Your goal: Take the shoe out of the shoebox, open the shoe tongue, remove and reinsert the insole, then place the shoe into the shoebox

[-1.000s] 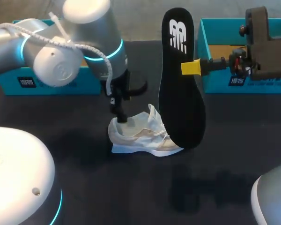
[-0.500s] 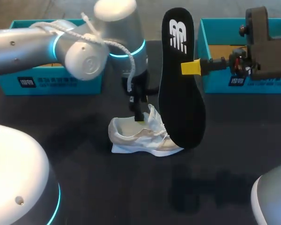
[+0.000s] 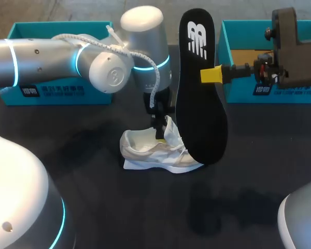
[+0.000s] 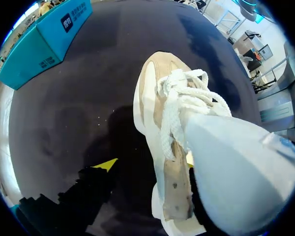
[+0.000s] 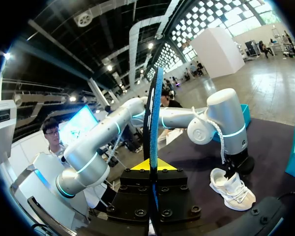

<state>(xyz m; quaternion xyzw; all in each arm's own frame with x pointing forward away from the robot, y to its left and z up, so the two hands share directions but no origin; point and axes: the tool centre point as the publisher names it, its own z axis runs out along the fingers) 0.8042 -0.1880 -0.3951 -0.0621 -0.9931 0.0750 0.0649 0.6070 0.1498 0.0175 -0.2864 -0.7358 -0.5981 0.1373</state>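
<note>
The right gripper (image 3: 211,75) is clamped on the black foam insole (image 3: 199,104) and holds it upright over the toe of the beige-and-white lace-up sneaker (image 3: 155,150). The left gripper (image 4: 147,162) is spread, with its fingers straddling the sneaker's side wall beside the raised tongue (image 4: 226,167). The sneaker stands on the black table (image 3: 93,197), apart from the teal cardboard shoebox (image 3: 238,93).

Shoe (image 3: 155,150) on desk (image 3: 93,207), near centre. Insole (image 3: 199,88) upright at shoe's 2 o'clock, clamped in right gripper (image 3: 210,75) (arm enters from 3 o'clock). Left gripper (image 3: 159,137) over shoe's opening. Left box (image 3: 57,92) at 10 o'clock, right box (image 3: 295,93) at 2 o'clock.
</note>
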